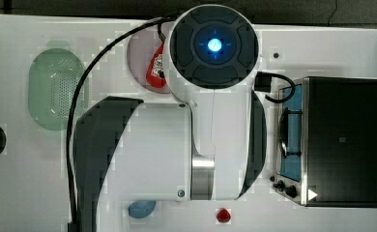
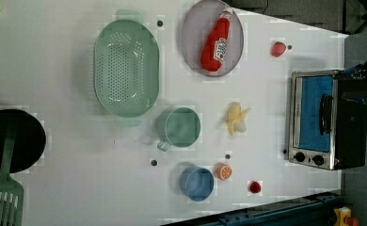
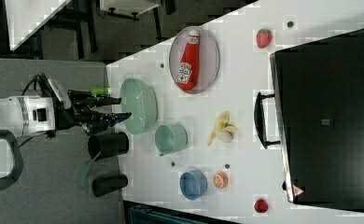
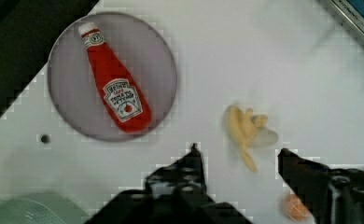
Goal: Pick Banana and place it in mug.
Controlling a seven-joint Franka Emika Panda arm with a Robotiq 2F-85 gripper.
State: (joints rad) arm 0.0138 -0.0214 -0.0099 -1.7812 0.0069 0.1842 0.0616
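Note:
The banana (image 2: 238,117), a small pale yellow bunch, lies on the white table between the mug and the toaster oven. It appears again as the banana (image 3: 222,127) and the banana (image 4: 246,130). The sea-green mug (image 2: 179,127) stands upright just to its left in the left view, and the mug (image 3: 171,138) is empty. My gripper (image 4: 240,153) hangs well above the table, open, with the banana showing far below between its dark fingers. In the right view the gripper (image 3: 119,108) is high over the middle of the table, holding nothing.
A green colander (image 2: 126,68) sits beside the mug. A plate (image 2: 191,47) carries a ketchup bottle (image 2: 216,44). A toaster oven (image 2: 320,120) stands past the banana. A blue cup (image 2: 196,183), an orange slice (image 2: 223,171) and two red strawberries (image 2: 278,49) lie around.

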